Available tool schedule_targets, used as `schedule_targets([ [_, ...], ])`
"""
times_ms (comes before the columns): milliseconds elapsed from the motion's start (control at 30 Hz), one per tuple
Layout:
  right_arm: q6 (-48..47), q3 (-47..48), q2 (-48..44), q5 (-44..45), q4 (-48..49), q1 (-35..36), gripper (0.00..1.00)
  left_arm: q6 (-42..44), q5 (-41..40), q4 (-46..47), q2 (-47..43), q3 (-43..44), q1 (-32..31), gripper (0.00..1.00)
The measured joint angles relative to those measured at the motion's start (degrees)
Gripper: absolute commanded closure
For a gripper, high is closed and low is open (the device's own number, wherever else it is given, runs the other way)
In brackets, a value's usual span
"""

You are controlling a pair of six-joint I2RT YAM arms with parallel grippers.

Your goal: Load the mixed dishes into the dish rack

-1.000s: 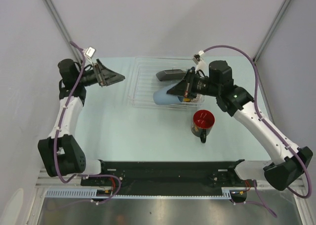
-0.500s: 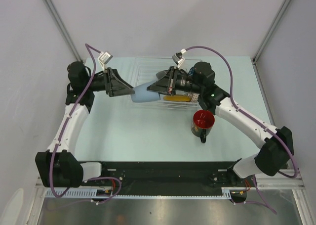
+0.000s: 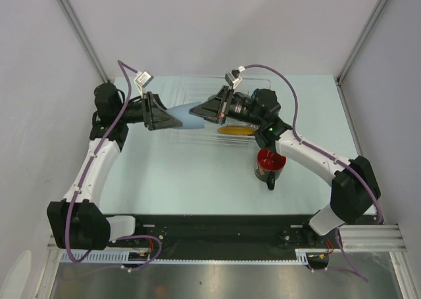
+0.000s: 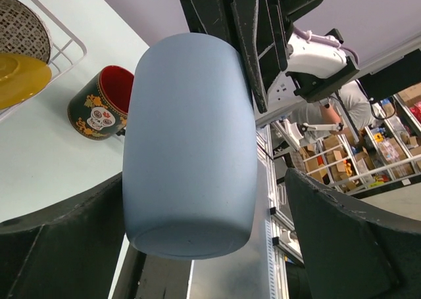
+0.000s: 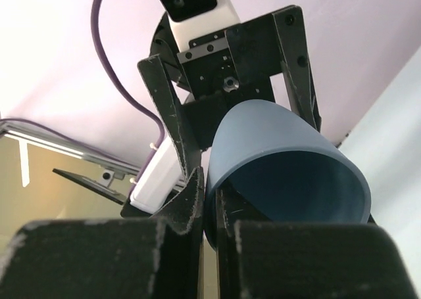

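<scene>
lower right, the mug (image 3: pixel 270 164) stands outside the dish rack (image 3: pixel 197 82). mid-frame, the pale blue cup (image 3: pixel 186 118) lies sideways in the air over the rack's left edge, base pointing left. the right gripper (image 3: pixel 198 110) is clenched on its rim, the left gripper (image 3: pixel 172 120) spread wide around its base, both arms reaching inward.
</scene>
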Motion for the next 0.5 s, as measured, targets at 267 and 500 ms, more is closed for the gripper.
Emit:
schedule_targets([
  [267, 9.4, -3.5, 5.1, 2.3, 17.3, 1.5, 1.00, 0.5, -1.1, -1.1, 0.0, 0.0, 0.1, 0.05],
  [500, 12.7, -4.3, 7.2, 3.7, 22.5, 2.5, 1.00, 3.4, -1.8, -4.4, 0.0, 0.0, 0.1, 0.21],
])
